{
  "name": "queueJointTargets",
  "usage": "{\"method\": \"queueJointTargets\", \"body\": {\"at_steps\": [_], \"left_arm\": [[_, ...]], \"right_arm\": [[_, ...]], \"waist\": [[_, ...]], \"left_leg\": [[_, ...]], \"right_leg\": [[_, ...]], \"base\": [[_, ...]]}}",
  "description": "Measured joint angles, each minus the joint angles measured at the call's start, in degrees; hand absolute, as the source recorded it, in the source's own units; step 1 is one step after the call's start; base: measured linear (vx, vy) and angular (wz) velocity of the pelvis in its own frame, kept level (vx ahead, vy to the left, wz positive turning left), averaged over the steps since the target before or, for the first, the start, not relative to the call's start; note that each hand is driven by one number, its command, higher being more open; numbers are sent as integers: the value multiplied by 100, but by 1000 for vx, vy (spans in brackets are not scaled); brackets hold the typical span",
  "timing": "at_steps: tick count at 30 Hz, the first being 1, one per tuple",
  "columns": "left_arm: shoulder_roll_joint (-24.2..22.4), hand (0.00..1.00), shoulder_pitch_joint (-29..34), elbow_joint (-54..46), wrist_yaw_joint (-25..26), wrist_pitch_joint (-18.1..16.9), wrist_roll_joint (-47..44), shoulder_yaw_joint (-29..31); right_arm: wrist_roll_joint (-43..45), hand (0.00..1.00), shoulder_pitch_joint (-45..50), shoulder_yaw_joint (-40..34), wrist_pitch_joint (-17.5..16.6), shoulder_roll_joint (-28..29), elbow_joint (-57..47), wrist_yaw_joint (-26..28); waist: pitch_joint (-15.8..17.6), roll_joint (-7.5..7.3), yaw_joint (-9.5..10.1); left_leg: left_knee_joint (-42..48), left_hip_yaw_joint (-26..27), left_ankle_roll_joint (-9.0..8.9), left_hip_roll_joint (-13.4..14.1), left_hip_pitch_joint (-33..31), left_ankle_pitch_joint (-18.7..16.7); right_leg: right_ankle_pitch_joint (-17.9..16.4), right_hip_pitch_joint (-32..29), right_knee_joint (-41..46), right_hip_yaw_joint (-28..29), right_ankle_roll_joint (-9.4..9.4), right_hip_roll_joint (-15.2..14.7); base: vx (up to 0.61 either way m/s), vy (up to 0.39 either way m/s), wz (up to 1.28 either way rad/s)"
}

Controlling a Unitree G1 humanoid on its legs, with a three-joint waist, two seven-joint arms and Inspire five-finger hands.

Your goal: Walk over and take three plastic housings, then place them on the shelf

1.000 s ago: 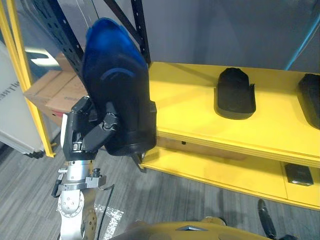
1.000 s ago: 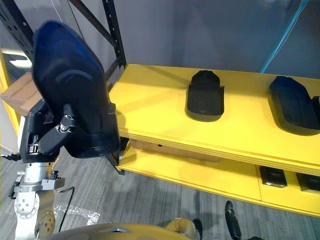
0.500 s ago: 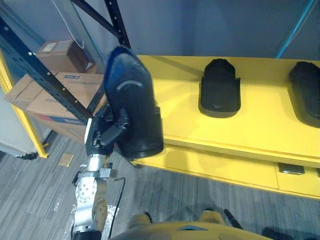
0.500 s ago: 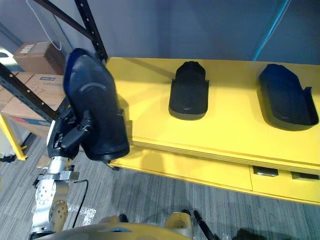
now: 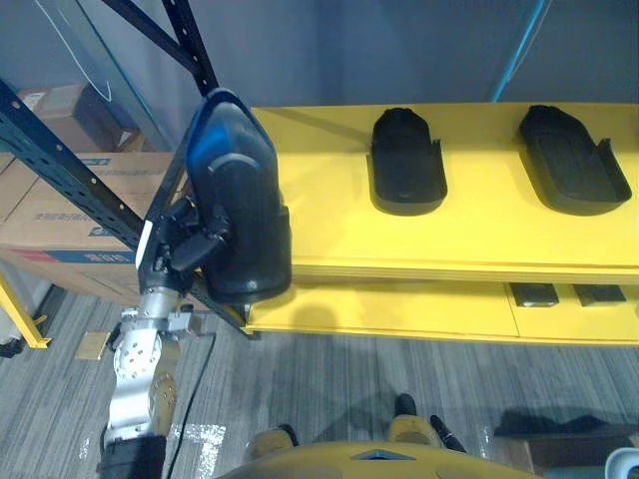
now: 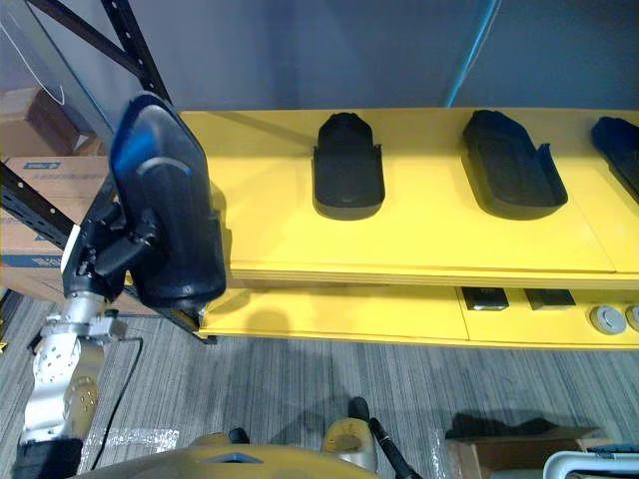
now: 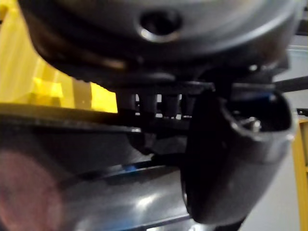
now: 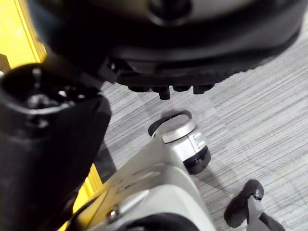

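My left hand (image 5: 183,246) is shut on a large dark plastic housing (image 5: 237,210) with a blue sheen. It holds the housing upright in front of the left end of the yellow shelf (image 5: 329,210). In the left wrist view the fingers (image 7: 154,103) and thumb (image 7: 231,159) curl against the housing's glossy surface (image 7: 72,173). Three more dark housings lie on the shelf: one in the middle (image 6: 347,167), one to its right (image 6: 509,178), one at the far right edge (image 6: 621,150). My right hand (image 8: 48,144) hangs over the floor, fingers relaxed and holding nothing.
Dark rack uprights (image 5: 190,40) rise by the shelf's left end, with cardboard boxes (image 5: 60,215) behind them. A lower yellow shelf (image 5: 399,309) carries small dark parts (image 5: 539,294). Grey carpet lies in front, with a cardboard box (image 6: 499,454) at the lower right.
The whole view has swung right, so more of the shelf and a further housing show. The held housing stays in my left hand by the shelf's left end.
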Motion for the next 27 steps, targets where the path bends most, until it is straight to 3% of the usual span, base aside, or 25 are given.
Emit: {"method": "queueJointTargets", "body": {"at_steps": [8, 13, 17, 22, 27], "left_arm": [[1031, 0, -2020, 710, 294, 475, -922, 245], [1451, 0, -2589, 937, 363, 827, -1382, 271], [1523, 0, -2852, 1298, 429, 1111, -1560, 344], [1523, 0, -3008, 1815, 493, 1539, -1630, 387], [1526, 0, -3455, 1823, 473, 1669, -1629, 427]], "right_arm": [[-4, 100, -127, -408, 94, -161, 39, 185], [-5, 100, -325, -407, 173, -152, 16, 432], [4, 100, -462, -172, 212, -149, -159, 504], [13, 100, -524, 48, 302, -149, -483, 484], [98, 100, -526, 165, 378, -154, -665, 486]], "waist": [[387, -77, -65], [569, -51, -138], [754, -22, -142], [987, -101, -69], [1243, -161, 99]], "left_leg": [[392, 58, 49, 152, -446, 3], [480, 116, 67, 164, -459, -63], [659, 157, 87, 222, -563, -170], [861, 147, 92, 298, -866, -207], [1048, 81, 82, 403, -1075, -224]], "right_leg": [[222, -344, 8, 167, 29, 119], [225, -388, 38, 255, 31, 121], [221, -474, 103, 298, 26, 142], [219, -749, 217, 318, 24, 171], [175, -930, 408, 300, -35, 240]], "base": [[-26, -11, -9], [12, 17, -8], [-26, 21, -6], [-16, 4, 0], [-18, -16, 2]]}}
